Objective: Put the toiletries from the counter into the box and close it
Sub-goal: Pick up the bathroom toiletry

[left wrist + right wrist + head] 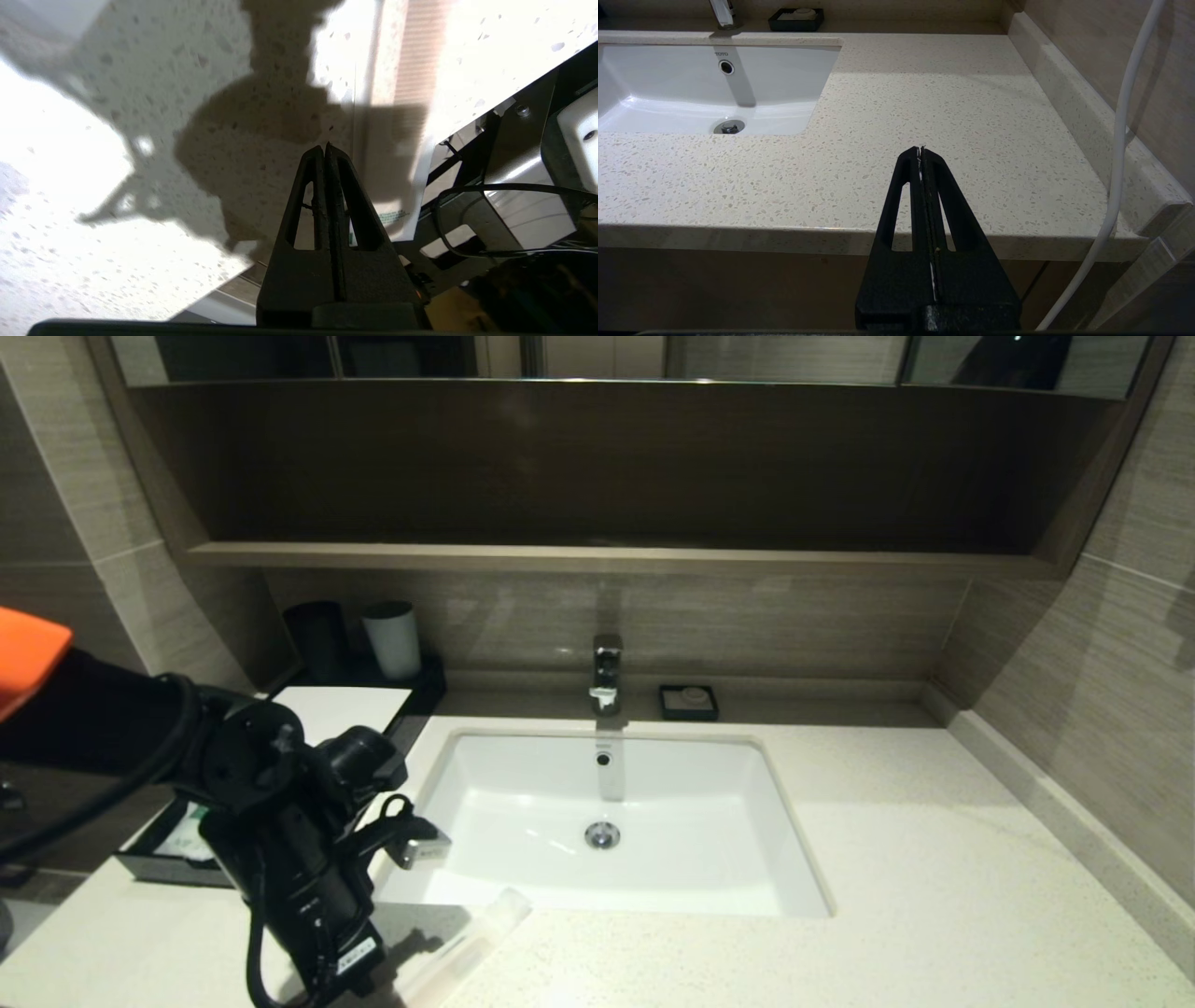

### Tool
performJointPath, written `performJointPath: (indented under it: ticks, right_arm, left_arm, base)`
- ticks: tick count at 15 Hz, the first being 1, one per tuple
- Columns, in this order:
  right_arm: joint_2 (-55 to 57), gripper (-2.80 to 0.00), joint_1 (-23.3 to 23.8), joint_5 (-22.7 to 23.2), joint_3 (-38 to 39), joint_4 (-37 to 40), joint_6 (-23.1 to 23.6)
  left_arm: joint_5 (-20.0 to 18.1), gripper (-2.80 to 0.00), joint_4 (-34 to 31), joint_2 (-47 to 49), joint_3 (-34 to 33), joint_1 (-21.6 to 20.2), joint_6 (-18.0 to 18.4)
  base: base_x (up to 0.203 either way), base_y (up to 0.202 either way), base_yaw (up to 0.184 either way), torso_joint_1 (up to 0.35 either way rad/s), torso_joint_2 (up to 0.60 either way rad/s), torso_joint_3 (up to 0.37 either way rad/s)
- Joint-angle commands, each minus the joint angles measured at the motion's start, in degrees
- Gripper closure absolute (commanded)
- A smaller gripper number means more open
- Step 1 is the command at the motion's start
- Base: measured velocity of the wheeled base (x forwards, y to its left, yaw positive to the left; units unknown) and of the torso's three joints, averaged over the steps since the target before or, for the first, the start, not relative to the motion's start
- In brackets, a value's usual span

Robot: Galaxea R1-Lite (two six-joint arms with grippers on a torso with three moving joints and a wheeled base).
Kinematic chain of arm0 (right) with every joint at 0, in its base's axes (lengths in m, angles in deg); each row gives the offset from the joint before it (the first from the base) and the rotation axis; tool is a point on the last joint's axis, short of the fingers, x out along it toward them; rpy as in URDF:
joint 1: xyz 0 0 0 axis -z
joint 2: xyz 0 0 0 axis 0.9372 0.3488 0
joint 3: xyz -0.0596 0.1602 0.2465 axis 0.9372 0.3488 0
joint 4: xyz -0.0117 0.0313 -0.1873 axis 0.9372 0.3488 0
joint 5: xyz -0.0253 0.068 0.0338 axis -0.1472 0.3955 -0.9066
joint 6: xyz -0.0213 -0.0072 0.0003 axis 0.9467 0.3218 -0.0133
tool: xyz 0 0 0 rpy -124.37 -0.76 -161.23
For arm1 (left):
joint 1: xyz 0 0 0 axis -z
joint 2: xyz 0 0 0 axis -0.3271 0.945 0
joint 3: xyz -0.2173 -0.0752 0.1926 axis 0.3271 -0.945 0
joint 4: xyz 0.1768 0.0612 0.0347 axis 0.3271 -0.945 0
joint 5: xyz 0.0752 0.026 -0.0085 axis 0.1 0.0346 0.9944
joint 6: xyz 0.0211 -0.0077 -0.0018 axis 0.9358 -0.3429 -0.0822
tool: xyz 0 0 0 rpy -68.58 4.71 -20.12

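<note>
A long slim translucent packet [473, 936] lies on the counter [840, 896] in front of the sink's left corner. In the left wrist view this packet [397, 70] runs just beside my left gripper [325, 147], which hangs shut and empty over the counter's front edge. The box [336, 707] with its white top stands at the back left. Its front drawer [154, 866] is pulled out, and a white packet with green marks [189, 835] lies inside, partly hidden by my left arm. My right gripper [920, 149] is shut and empty off the counter's front right edge.
The white sink basin [523, 784] fills the middle, with the faucet [607, 672] behind it. A small black soap dish [689, 702] sits to the faucet's right. A dark tumbler [317, 639] and a light grey cup [392, 639] stand behind the box.
</note>
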Motion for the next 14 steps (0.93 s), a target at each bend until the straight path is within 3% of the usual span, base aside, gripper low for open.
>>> performJointPath:
  ticks: [1,3,4,8,12,14]
  right_arm:
    - [-0.1,0.0,0.0,-0.1,0.0,0.0,0.0]
    - [-0.1,0.0,0.0,0.0,0.0,0.0,0.0]
    - [0.0,0.0,0.0,0.0,0.0,-0.1,0.0]
    - [-0.1,0.0,0.0,0.0,0.0,0.0,0.0]
    - [-0.1,0.0,0.0,0.0,0.0,0.0,0.0]
    - [-0.1,0.0,0.0,0.0,0.0,0.0,0.0]
  left_arm:
    - [-0.1,0.0,-0.5,0.6,0.7,0.1,2.0]
    - [-0.1,0.0,-0.5,0.9,1.6,0.6,2.1]
    - [-0.1,-2.8,-0.6,0.8,2.5,0.7,2.3]
    - [-0.1,-2.8,-2.4,1.8,7.7,1.5,0.8]
    - [-1.2,-2.8,-5.1,8.3,19.7,5.3,-7.7]
    - [-1.1,-2.8,-7.9,12.2,24.0,8.5,-8.7]
  base:
    - [0.0,0.0,0.0,0.0,0.0,0.0]
    - [0.0,0.0,0.0,0.0,0.0,0.0]
    - [0.0,0.0,0.0,0.0,0.0,0.0]
    - [0.0,0.0,0.0,0.0,0.0,0.0]
    - [0.0,0.0,0.0,0.0,0.0,0.0]
    - [0.0,0.0,0.0,0.0,0.0,0.0]
